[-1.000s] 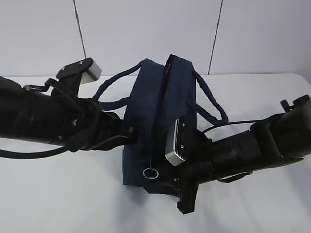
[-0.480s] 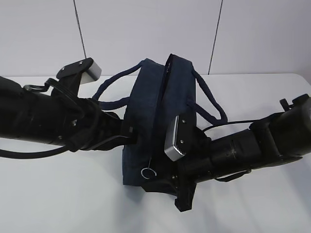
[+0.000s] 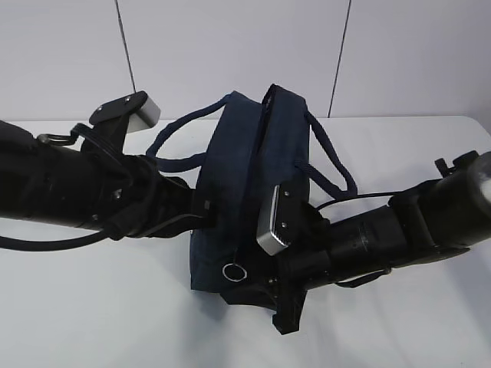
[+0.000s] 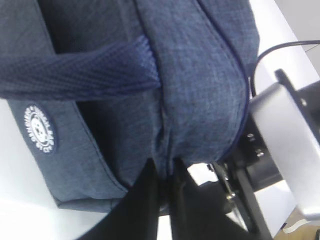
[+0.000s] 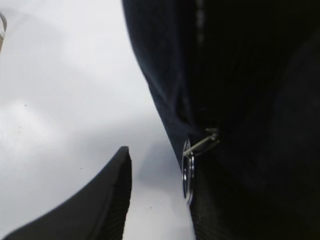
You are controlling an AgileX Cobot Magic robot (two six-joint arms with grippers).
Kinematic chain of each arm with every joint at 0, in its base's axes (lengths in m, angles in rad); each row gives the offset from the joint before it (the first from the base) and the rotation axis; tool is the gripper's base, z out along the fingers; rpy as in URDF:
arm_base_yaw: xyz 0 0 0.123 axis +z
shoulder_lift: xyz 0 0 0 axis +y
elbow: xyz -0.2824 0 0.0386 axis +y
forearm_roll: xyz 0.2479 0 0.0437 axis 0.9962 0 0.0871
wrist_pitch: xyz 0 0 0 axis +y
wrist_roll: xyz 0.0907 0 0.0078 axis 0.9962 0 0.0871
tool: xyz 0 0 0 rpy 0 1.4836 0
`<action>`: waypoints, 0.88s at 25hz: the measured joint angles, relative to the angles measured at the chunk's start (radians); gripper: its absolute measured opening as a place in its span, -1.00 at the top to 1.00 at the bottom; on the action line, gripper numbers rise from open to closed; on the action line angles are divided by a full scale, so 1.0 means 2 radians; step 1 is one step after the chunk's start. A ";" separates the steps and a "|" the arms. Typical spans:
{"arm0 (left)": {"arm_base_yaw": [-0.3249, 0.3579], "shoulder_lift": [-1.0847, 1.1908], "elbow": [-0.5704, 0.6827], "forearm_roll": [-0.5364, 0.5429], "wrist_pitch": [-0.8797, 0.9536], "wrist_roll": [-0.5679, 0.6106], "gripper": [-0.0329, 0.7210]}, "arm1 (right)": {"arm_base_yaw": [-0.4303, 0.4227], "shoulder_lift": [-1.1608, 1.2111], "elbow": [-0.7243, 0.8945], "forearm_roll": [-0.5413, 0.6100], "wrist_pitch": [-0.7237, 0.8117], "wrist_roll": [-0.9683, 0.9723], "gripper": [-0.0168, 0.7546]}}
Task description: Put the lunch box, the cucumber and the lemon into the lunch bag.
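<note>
2 grippers work the lunch bag (image 3: 245, 184): we pinch its side fabric with the left gripper (image 4: 161, 172) as an anchor, while the right gripper (image 5: 160, 165) straddles the ring pull (image 5: 188, 172), jaws parted.

Lunch bag (image 3: 249, 184): navy woven cloth, matt, fine heathered grain; seams piped. Handles (image 4: 75, 70): coarser ribbed webbing, darker blue, matt. Round badge (image 4: 40, 129) on bag side: white print, looked rubbery or stitched, cannot tell which. Ring pull (image 3: 233, 271): bright metal, glossy. Desk (image 3: 92, 307): white, smooth, faint sheen. Arms: black plastic housings, matt to satin. Wrist camera casings (image 3: 278, 221): silver-grey, smooth, brushed-metal look. Left claw (image 4: 162, 200) fingers: black, matt, smooth.
</note>
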 joint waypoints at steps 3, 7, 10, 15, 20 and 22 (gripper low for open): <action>0.000 0.000 0.000 0.000 0.000 0.000 0.90 | 0.001 0.012 -0.010 0.000 0.010 0.000 0.23; 0.000 0.000 0.000 0.000 0.002 0.000 0.90 | 0.003 0.014 -0.013 0.000 0.013 0.000 0.23; 0.000 0.000 0.000 0.000 0.003 0.000 0.90 | 0.003 0.014 -0.014 0.000 0.014 0.000 0.23; 0.000 0.000 0.000 0.000 0.004 0.000 0.90 | 0.003 0.014 -0.014 0.000 0.017 0.000 0.41; 0.000 0.000 0.000 0.000 0.006 0.000 0.90 | 0.003 0.014 -0.014 0.000 0.022 0.001 0.56; 0.000 0.000 0.000 0.000 0.006 0.000 0.90 | 0.003 0.014 -0.014 0.000 0.024 0.001 0.58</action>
